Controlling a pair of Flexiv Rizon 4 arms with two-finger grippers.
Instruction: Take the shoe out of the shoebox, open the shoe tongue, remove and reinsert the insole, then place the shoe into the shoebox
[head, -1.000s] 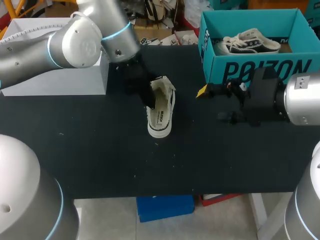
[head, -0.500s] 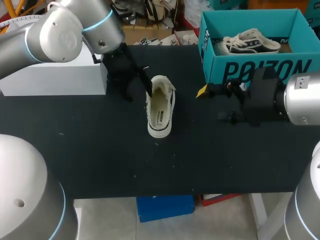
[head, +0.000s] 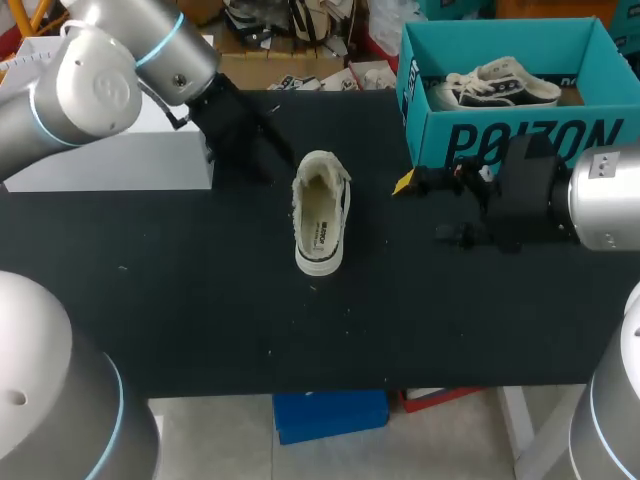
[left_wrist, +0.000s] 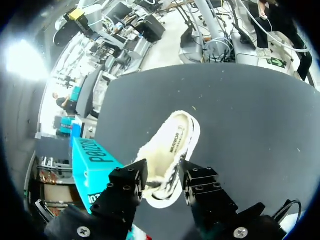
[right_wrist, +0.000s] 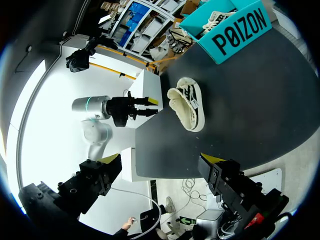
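Head view, centre of frame: shoe (head: 322, 215) out of the shoebox (head: 520, 140), on its sole on the dark table (head: 200, 300), toe toward top of frame, opening up, pale lining on show. Shoebox teal, upper right of frame, lid off, w/ a 2nd shoe (head: 495, 85) lying inside.

L gripper (head: 278, 152) upper left of centre, just up-left of the shoe's toe end, apart from it, no contact. Left wrist view: L gripper (left_wrist: 162, 170) w/ fingers (left_wrist: 129, 180) parted to a moderate gap, nothing held; shoe (left_wrist: 172, 142) just ahead of the tips, shoebox (left_wrist: 92, 160) beside it.

R gripper (head: 410, 182) right of centre, between shoe and shoebox front wall, well clear of the shoe, near the box. Right wrist view: R gripper (right_wrist: 160, 160) spread wide, nothing between the fingers (right_wrist: 107, 165); shoe (right_wrist: 187, 107) ahead on the table, shoebox (right_wrist: 235, 32) beyond it, L gripper (right_wrist: 145, 107) beside the shoe.

White box (head: 110, 165) at upper left of head view, on the table behind the L arm.
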